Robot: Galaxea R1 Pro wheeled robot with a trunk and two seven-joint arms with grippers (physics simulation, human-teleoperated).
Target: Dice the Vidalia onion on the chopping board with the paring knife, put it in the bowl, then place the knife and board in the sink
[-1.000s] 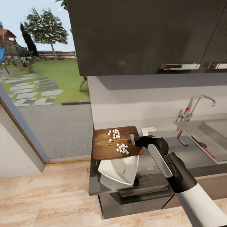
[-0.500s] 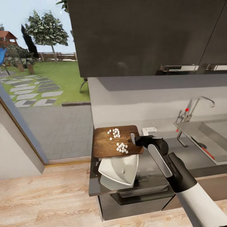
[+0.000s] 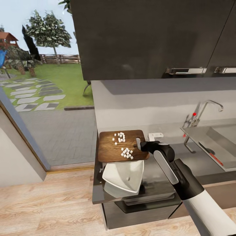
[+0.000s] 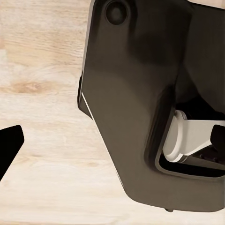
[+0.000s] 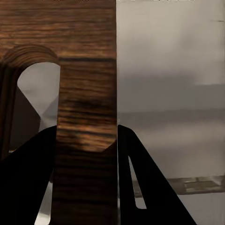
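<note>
Gripping the handle end of the chopping board, the right gripper is closed on the wood. Diced onion is seen on the board; the bowl, at six o'clock from it on the countertop, holds perhaps one piece. The paring knife already lies in the sink at three o'clock. Tipping and the board's transfer are judged outstanding. The left gripper's state cannot be told.

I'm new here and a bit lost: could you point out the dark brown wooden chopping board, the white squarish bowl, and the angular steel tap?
Chopping board (image 3: 109,153): head view, bare wood near its left front.
Bowl (image 3: 123,175): head view, inner floor.
Tap (image 3: 209,104): head view, top of spout.
</note>
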